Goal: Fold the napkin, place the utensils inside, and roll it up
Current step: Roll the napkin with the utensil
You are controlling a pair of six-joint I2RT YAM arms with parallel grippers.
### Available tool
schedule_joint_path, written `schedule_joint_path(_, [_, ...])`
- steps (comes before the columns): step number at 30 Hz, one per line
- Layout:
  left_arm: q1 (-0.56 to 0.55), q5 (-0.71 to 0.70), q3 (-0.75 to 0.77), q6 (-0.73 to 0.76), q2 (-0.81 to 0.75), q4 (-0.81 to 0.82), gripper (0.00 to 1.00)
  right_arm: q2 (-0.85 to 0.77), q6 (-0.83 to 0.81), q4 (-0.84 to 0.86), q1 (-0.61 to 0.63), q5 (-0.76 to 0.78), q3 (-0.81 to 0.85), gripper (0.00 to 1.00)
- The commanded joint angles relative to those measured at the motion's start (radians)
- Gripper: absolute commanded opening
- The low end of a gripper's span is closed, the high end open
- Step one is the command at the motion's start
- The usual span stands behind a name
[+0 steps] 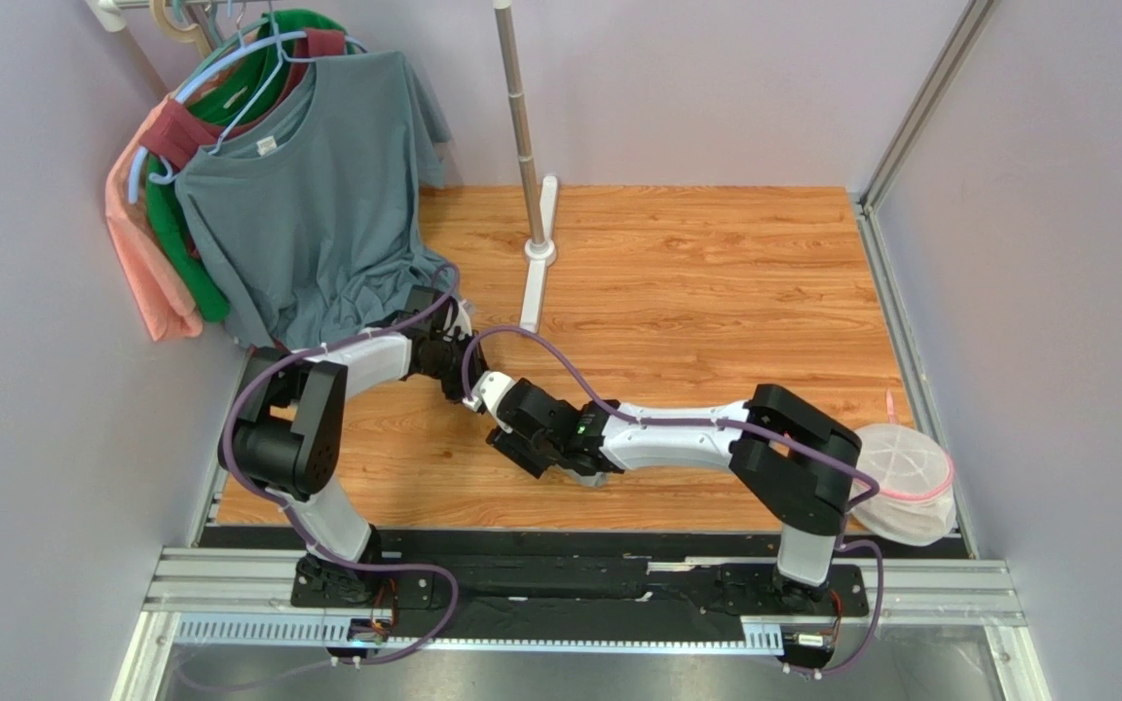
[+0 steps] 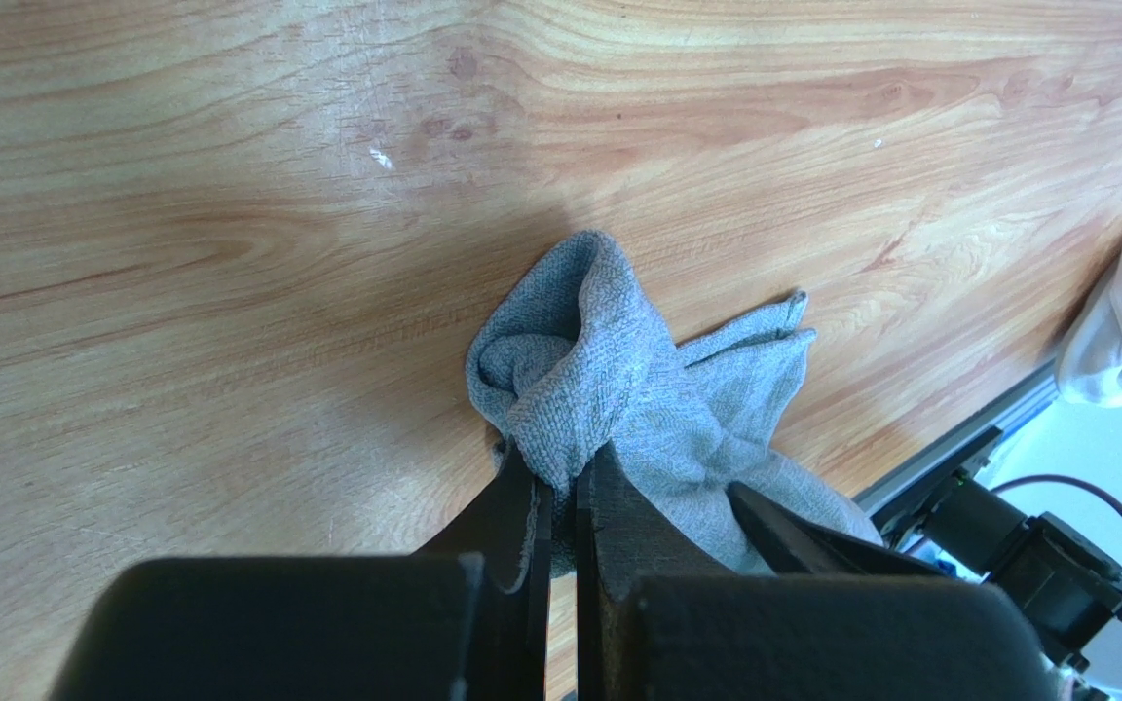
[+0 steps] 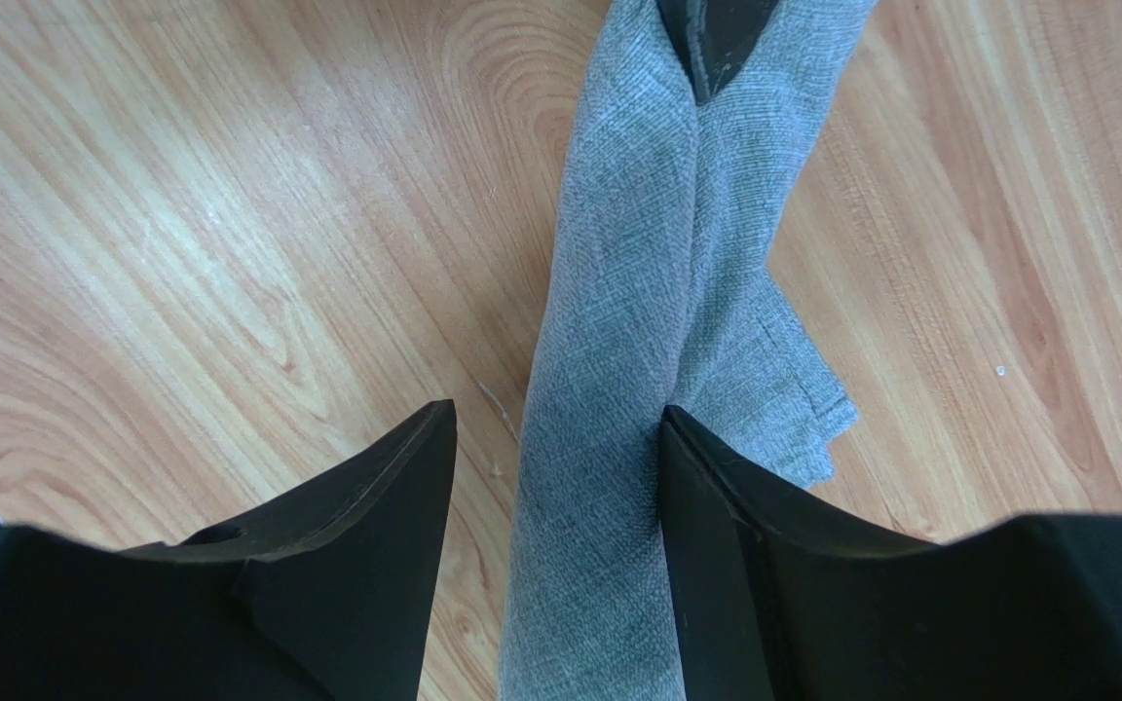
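Top external view shows the light-brown wooden counter [image 1: 699, 292]; towards its front edge the plain grey soft cloth napkin [image 2: 626, 395] sits bunched, hidden there under both arms. Left hand [image 2: 560, 504] pinches a gathered fold; right hand [image 3: 555, 438] stands spread astride a twisted strip. Closing now could trap doubled layers, leaving the fold crooked.

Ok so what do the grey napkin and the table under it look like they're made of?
Napkin: soft woven cloth, matte, perhaps cotton or microfibre; fine weave and a stitched hem show. Table: wood or wood-look laminate, lightly glossy; grain rings and knots show, with pale glare.
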Motion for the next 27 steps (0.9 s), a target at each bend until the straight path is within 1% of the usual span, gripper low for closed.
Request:
schedule_joint_path(1, [-0.001,-0.006,0.019,0.026,0.017,-0.057,0.0,0.051,-0.012,0.034,0.007,0.031,0.021,0.55])
schedule_joint_path(2, [-0.001,-0.003,0.018,0.028,0.016,-0.051,0.0,0.066,-0.006,0.018,0.004,0.04,0.033,0.54])
schedule_joint_path(4, [-0.001,0.017,0.012,0.02,0.002,-0.033,0.0,0.106,0.022,-0.021,-0.004,0.043,0.06,0.49])
schedule_joint_path(5, [-0.001,0.023,0.003,0.019,-0.006,-0.013,0.0,0.114,0.022,-0.029,-0.018,0.034,0.064,0.45])
schedule_joint_path(6, [-0.001,0.028,0.0,0.014,-0.012,-0.005,0.0,0.117,0.051,-0.034,-0.026,0.007,0.062,0.39])
schedule_joint_path(7, [0.001,0.027,0.0,0.011,-0.029,-0.005,0.04,0.108,0.071,-0.034,-0.035,-0.01,0.048,0.35])
schedule_joint_path(8, [0.002,0.025,0.0,0.009,-0.038,-0.006,0.11,0.098,0.082,-0.032,-0.05,-0.03,0.039,0.32])
schedule_joint_path(9, [0.004,0.024,-0.002,0.009,-0.049,-0.008,0.19,0.086,0.091,-0.032,-0.061,-0.082,0.031,0.28])
schedule_joint_path(10, [0.005,0.017,-0.002,0.005,-0.072,-0.006,0.37,0.063,0.106,-0.034,-0.079,-0.111,0.025,0.27])
schedule_joint_path(11, [0.011,0.011,-0.005,0.002,-0.085,-0.013,0.44,0.052,0.115,-0.034,-0.088,-0.141,0.012,0.24])
schedule_joint_path(13, [0.021,-0.012,-0.008,-0.001,-0.128,-0.02,0.55,0.028,0.134,-0.034,-0.117,-0.246,-0.001,0.22])
schedule_joint_path(14, [0.027,-0.019,-0.013,-0.003,-0.145,-0.026,0.57,0.023,0.14,-0.032,-0.128,-0.273,-0.011,0.21])
schedule_joint_path(15, [0.04,-0.036,-0.017,-0.004,-0.176,-0.028,0.61,0.017,0.146,-0.029,-0.139,-0.338,-0.019,0.21])
schedule_joint_path(17, [0.056,-0.053,-0.036,-0.007,-0.207,-0.033,0.63,0.012,0.167,-0.017,-0.179,-0.412,-0.028,0.2])
schedule_joint_path(18, [0.065,-0.071,-0.045,-0.009,-0.236,-0.033,0.63,0.012,0.174,-0.011,-0.191,-0.481,-0.036,0.2])
schedule_joint_path(22, [0.067,-0.102,-0.099,-0.02,-0.308,-0.005,0.64,0.023,0.204,0.018,-0.26,-0.635,-0.038,0.19])
schedule_joint_path(27, [0.067,-0.052,-0.198,-0.058,-0.342,0.113,0.64,0.052,0.238,0.053,-0.306,-0.797,-0.022,0.19])
